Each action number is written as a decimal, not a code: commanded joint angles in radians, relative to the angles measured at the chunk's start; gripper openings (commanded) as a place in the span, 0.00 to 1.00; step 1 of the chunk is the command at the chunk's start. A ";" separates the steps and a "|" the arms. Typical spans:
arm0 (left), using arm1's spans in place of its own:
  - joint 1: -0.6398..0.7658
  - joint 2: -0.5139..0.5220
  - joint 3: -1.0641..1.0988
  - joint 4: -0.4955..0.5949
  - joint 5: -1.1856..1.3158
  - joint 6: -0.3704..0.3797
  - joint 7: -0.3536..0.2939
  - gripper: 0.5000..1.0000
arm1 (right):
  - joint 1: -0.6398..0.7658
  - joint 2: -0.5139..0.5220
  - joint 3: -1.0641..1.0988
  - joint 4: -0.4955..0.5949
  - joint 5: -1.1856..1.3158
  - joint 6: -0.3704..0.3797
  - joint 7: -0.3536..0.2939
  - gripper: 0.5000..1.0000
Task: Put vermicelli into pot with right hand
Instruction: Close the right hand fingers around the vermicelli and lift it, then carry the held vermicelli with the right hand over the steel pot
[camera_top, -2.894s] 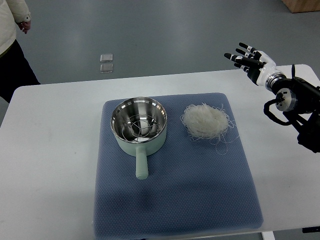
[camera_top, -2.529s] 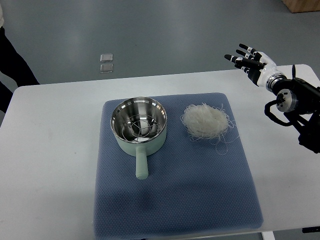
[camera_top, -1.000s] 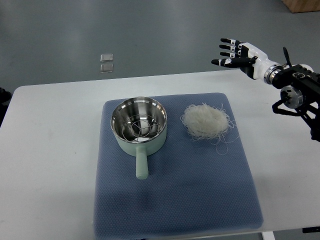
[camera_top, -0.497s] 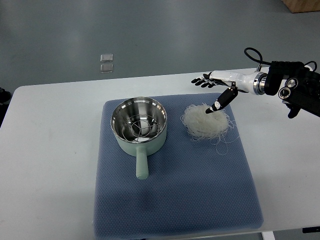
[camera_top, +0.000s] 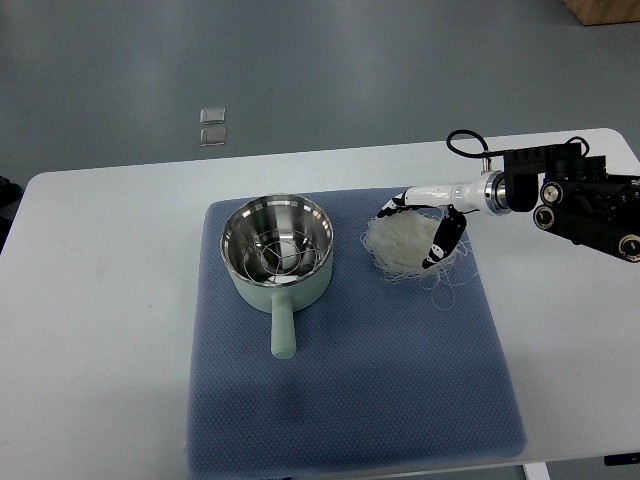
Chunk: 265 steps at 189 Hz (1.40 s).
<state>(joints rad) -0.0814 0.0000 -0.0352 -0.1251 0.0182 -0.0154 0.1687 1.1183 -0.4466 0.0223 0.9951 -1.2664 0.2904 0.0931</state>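
A pale green pot (camera_top: 277, 252) with a steel inside and a wire rack in it stands on the blue mat (camera_top: 350, 400), its handle pointing toward me. To its right lies a white nest of vermicelli (camera_top: 405, 243). My right hand (camera_top: 412, 228) reaches in from the right and sits over the nest. Its fingers are spread around the nest: the thumb is on the near right side and the other fingers on the far left side. The nest still lies on the mat. My left arm does not show.
The mat lies on a white table (camera_top: 100, 330). Two small clear squares (camera_top: 211, 125) lie on the grey floor beyond the table's far edge. A dark shape (camera_top: 5, 190) shows at the left edge.
My right hand has come down from the table's far right corner and to the left onto the vermicelli nest, its fingers now straddling it. The person at the far left has left the view.
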 joint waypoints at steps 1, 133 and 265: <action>0.000 0.000 0.000 -0.001 0.000 0.000 0.002 1.00 | -0.008 0.034 -0.022 -0.032 -0.025 -0.020 -0.001 0.78; -0.005 0.000 0.005 -0.001 0.000 0.000 0.000 1.00 | 0.060 0.029 0.116 -0.101 0.019 -0.143 -0.021 0.00; -0.008 0.000 0.001 0.002 0.000 0.000 0.000 1.00 | 0.127 0.212 0.248 -0.015 0.068 -0.002 -0.009 0.00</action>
<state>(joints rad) -0.0869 0.0000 -0.0338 -0.1226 0.0185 -0.0152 0.1690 1.2541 -0.2661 0.2801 0.9771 -1.1893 0.2719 0.0832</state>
